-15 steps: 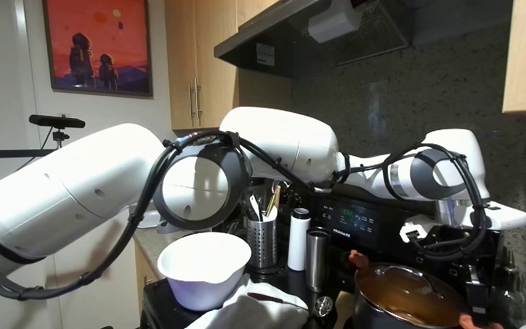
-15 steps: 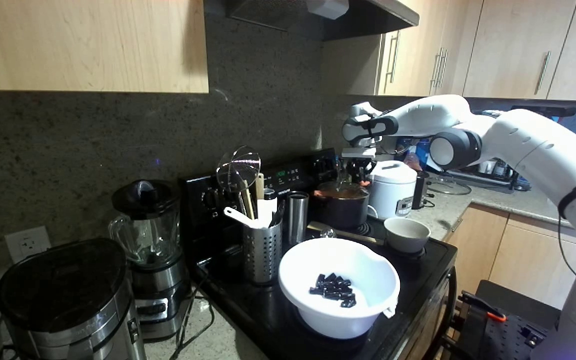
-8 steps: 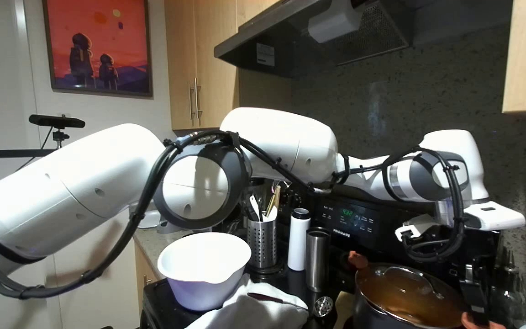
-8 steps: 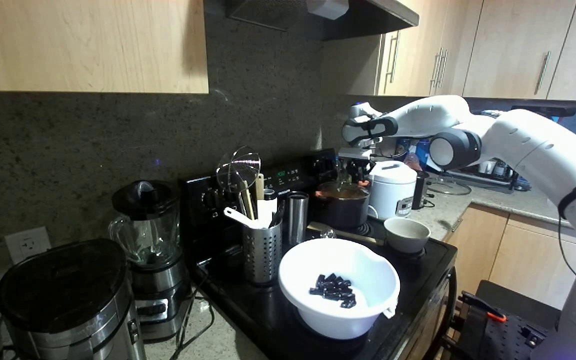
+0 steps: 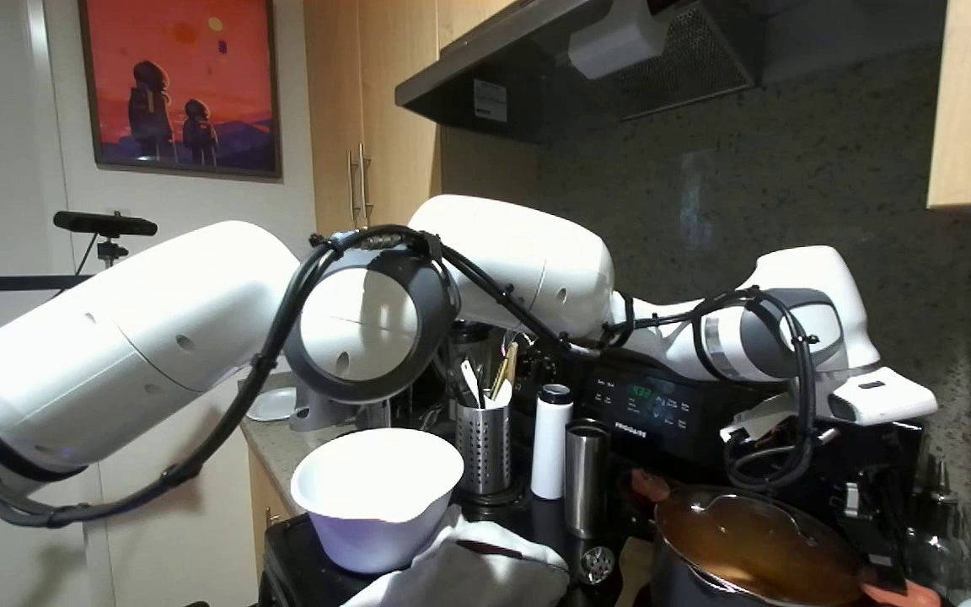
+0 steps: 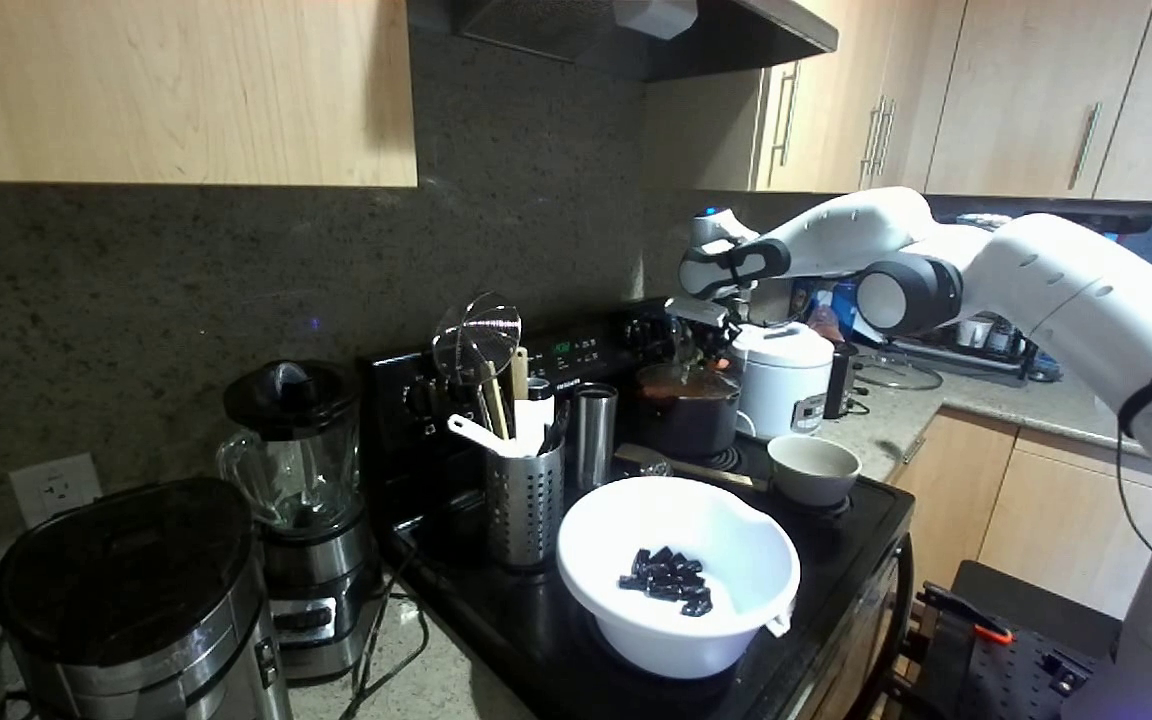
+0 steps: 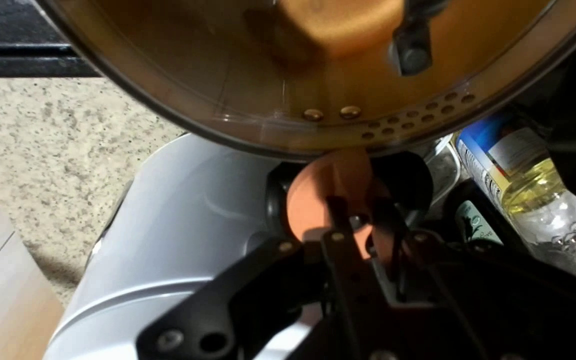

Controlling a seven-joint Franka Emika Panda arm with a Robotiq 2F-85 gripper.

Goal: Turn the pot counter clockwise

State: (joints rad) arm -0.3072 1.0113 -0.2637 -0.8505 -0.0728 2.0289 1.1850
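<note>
The dark reddish-brown pot [image 5: 678, 582] stands on the stove with a glass lid [image 5: 755, 539] on it. It also shows in an exterior view [image 6: 691, 425] beside the rice cooker. Its two side handles carry orange covers; one handle [image 5: 651, 486] points toward the stove's back panel. My gripper [image 5: 883, 556] is at the opposite handle [image 5: 915, 595], fingers pointing down and tilted. In the wrist view, my gripper [image 7: 363, 205] has its fingers close together with part of the orange handle cover [image 7: 304, 210] between them. The fingertips are dark and partly blurred.
A silver-white rice cooker [image 7: 183, 215] stands close beside the gripper. Bottles [image 7: 533, 185] stand on its other side. A large white bowl [image 6: 676, 645], a utensil holder [image 6: 526, 510], a steel tumbler [image 6: 595, 435] and a small bowl [image 6: 814, 470] share the stove.
The wrist has swung and tilted, and the gripper moved with the held handle. The pot has turned slightly: in an exterior view the far handle shifted left and down, the gripped handle to the right.
</note>
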